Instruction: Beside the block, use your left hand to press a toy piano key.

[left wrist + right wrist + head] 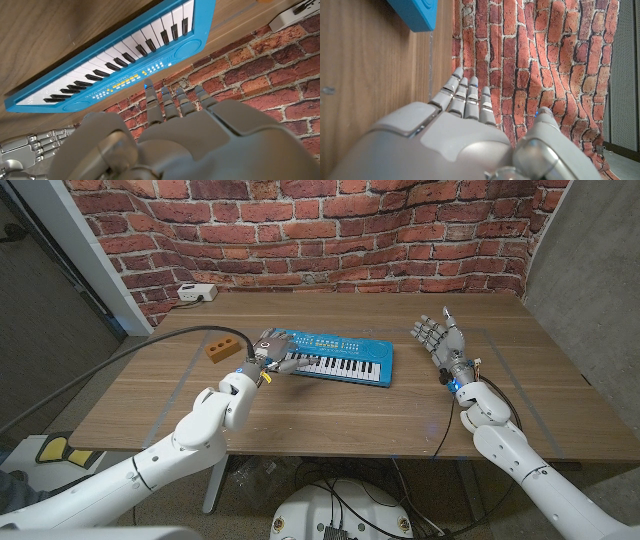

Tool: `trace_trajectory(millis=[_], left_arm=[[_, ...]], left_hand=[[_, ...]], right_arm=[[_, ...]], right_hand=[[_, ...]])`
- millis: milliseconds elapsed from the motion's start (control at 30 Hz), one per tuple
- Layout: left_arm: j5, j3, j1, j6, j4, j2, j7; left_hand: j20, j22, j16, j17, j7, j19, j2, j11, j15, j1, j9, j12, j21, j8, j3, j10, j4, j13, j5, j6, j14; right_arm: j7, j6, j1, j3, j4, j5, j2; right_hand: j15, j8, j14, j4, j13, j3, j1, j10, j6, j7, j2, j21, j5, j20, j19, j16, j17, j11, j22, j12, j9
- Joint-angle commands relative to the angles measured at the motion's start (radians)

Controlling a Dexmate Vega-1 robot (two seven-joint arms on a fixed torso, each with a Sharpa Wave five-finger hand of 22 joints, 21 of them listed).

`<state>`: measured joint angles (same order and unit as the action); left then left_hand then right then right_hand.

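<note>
Head view: a blue toy piano (336,358) lies near the middle of the wooden table (330,415), its black and white keys facing the robot. The left hand (272,349) is over the piano's left end, fingers stretched forward and apart, gripping nothing; whether a fingertip touches a key cannot be told from here. A small orange-brown block (223,350) with holes sits on the table just left of that hand, apart from the piano. The right hand (441,339) stands upright to the right of the piano, well apart from it, fingers spread and holding nothing. A white power strip (196,293) lies at the table's far left edge against the brick wall (300,230).

In the left wrist view the left hand's fingers (176,102) reach out straight and parted, beside the piano's button panel (125,85). The right wrist view shows the right hand's fingers (465,100) extended, with a corner of the piano (415,15) beyond them.
</note>
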<state>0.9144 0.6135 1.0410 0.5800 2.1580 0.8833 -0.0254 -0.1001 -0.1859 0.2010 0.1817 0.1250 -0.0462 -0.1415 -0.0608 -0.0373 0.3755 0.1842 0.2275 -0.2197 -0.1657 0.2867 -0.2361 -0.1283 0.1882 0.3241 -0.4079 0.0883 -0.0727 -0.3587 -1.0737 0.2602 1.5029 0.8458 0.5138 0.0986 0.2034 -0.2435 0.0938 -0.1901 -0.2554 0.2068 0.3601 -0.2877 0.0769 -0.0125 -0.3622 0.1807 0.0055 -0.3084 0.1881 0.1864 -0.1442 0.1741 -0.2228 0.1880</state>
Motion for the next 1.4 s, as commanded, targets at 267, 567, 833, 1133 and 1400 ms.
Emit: trace_trajectory(millis=[267, 567, 833, 1133, 1400], left_arm=[[-0.091, -0.057, 0.059, -0.030, -0.013, -0.023, 0.174], [-0.337, -0.158, 0.104, -0.224, -0.061, -0.019, 0.300], [-0.485, -0.216, 0.125, -0.339, -0.102, -0.029, 0.368], [-0.662, -0.277, 0.148, -0.509, -0.166, -0.038, 0.398], [-0.803, -0.307, 0.147, -0.650, -0.230, -0.045, 0.362]], left_hand=[[-0.004, -0.001, -0.007, 0.000, 0.016, 0.029, -0.014, -0.014, -0.028, 0.025, 0.003, -0.012, -0.004, -0.009, -0.002, -0.016, -0.002, 0.003, -0.008, 0.163, 0.031], [-0.006, -0.001, -0.015, 0.001, -0.002, 0.032, -0.011, 0.002, -0.020, 0.028, 0.003, -0.025, -0.002, -0.016, -0.002, 0.013, -0.003, 0.003, -0.011, 0.171, 0.010], [-0.008, -0.001, -0.011, 0.001, -0.012, 0.049, -0.008, 0.001, -0.026, 0.030, 0.002, -0.026, -0.006, -0.029, 0.000, 0.019, -0.004, 0.003, -0.013, 0.148, 0.018], [-0.006, 0.000, -0.009, 0.001, -0.031, 0.066, -0.006, 0.011, -0.018, 0.033, 0.002, -0.027, -0.010, -0.029, 0.001, 0.022, -0.003, 0.003, -0.015, 0.149, 0.027], [0.010, 0.000, -0.004, 0.001, -0.053, 0.099, -0.003, 0.015, -0.009, 0.038, 0.002, -0.024, -0.019, -0.034, 0.002, 0.017, -0.002, 0.003, -0.018, 0.133, 0.047]], right_arm=[[0.003, 0.000, 0.005, -0.001, 0.003, -0.007, 0.002], [-0.006, -0.003, 0.006, 0.000, 0.000, -0.005, 0.002], [-0.001, -0.008, -0.001, -0.005, 0.014, -0.010, 0.010], [-0.011, -0.001, 0.005, -0.002, 0.011, -0.006, 0.012], [-0.032, -0.004, 0.021, 0.005, -0.010, -0.005, 0.006]], right_hand=[[-0.003, -0.003, -0.009, 0.008, -0.004, 0.000, 0.002, 0.007, -0.005, 0.000, -0.009, 0.003, 0.003, -0.002, -0.010, 0.000, 0.001, -0.002, 0.006, -0.005, 0.005], [-0.006, -0.004, -0.008, 0.009, -0.004, -0.001, 0.003, 0.005, -0.003, 0.001, -0.010, 0.005, 0.003, -0.004, -0.013, -0.001, 0.001, -0.001, 0.006, -0.005, 0.005], [-0.005, -0.004, -0.007, 0.010, -0.004, -0.001, 0.005, 0.004, -0.003, 0.001, -0.011, 0.006, 0.003, -0.005, -0.015, -0.001, 0.001, 0.000, 0.006, -0.004, 0.005], [-0.006, -0.004, -0.008, 0.010, -0.004, -0.001, 0.004, 0.004, -0.003, 0.003, -0.011, 0.008, 0.003, -0.005, -0.017, -0.001, 0.001, 0.000, 0.006, -0.004, 0.005], [-0.005, -0.004, -0.009, 0.011, -0.004, 0.000, 0.004, 0.004, -0.003, 0.003, -0.011, 0.010, 0.003, -0.006, -0.018, 0.000, 0.002, 0.000, 0.006, -0.004, 0.005]])
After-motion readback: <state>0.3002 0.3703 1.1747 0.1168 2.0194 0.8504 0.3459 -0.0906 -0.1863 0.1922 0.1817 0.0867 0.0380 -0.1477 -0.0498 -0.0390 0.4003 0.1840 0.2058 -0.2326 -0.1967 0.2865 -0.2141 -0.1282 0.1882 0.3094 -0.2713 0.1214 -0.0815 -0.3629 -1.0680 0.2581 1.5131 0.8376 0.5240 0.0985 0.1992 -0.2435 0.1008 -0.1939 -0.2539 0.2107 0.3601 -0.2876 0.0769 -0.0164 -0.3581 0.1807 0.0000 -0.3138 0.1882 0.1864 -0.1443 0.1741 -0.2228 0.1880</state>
